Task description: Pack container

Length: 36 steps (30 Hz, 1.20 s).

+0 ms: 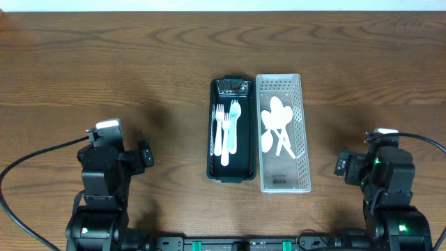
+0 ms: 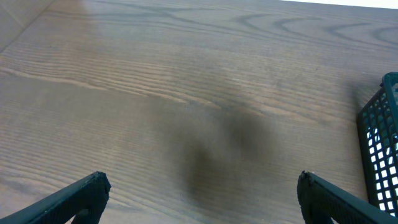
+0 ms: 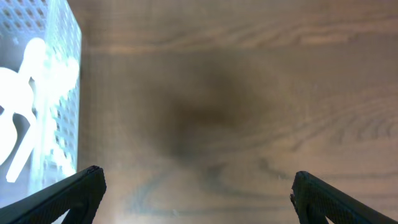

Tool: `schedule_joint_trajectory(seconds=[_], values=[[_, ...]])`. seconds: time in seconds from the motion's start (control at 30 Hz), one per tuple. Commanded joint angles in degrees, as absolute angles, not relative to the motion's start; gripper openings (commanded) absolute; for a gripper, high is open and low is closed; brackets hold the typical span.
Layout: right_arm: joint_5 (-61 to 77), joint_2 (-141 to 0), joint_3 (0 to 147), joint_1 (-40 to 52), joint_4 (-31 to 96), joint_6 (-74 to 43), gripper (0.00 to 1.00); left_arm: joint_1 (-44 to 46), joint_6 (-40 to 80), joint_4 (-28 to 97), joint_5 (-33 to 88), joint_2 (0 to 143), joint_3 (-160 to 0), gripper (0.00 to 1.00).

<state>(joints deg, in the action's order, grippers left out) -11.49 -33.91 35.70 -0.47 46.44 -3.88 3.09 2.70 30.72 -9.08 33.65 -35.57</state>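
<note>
Seemingly done packing, I hold my left gripper (image 2: 200, 186) and right gripper (image 3: 196, 180) wide apart and empty, well clear of the dark basket (image 1: 212, 139) of forks (image 1: 224, 132) and the touching white basket (image 1: 303, 139) of spoons (image 1: 275, 125) mid-table, so any next move needs a loose piece.

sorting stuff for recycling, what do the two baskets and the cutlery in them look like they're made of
The dark basket looks like moulded plastic, matte, with grid-perforated walls. The white basket has the same look, probably plastic, with rows of small holes. The forks and spoons are thin, evenly white or pale teal and slightly glossy, so apparently disposable plastic.
</note>
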Motion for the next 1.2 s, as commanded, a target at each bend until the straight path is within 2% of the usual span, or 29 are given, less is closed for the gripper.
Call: schedule_joint_trajectory(seconds=[0.0, 0.27, 0.37, 0.47, 0.6, 0.8, 1.17], values=[[-11.4, -31.2, 35.4, -0.7, 48.3, -4.8, 0.99, 3.0, 1.7, 30.8, -9.7, 33.7, -35.3, 0.98], [-3.0, -10.7, 30.7, -0.7, 48.1, -4.6, 0.99, 3.0, 1.7, 30.8, -9.7, 33.7, -35.3, 0.98], [-2.2, -3.9, 25.8, -0.3, 43.9, -4.6, 0.99, 3.0, 1.7, 30.8, -9.7, 33.7, -35.3, 0.98], [-2.1, -0.2, 20.0, -0.1, 35.5, -4.7, 0.99, 3.0, 1.7, 30.8, -9.7, 33.7, -35.3, 0.98], [-2.1, -0.4, 11.1, 0.6, 18.0, -4.6, 0.99, 3.0, 1.7, 30.8, -9.7, 33.7, -35.3, 0.98], [-2.1, -0.3, 0.6, 0.8, -0.6, -4.6, 0.99, 3.0, 1.7, 30.8, -9.7, 33.7, -35.3, 0.98], [1.7, -0.3, 0.3, 2.9, 4.1, 2.2, 0.99, 3.0, 1.7, 30.8, -9.7, 33.7, -35.3, 0.98]])
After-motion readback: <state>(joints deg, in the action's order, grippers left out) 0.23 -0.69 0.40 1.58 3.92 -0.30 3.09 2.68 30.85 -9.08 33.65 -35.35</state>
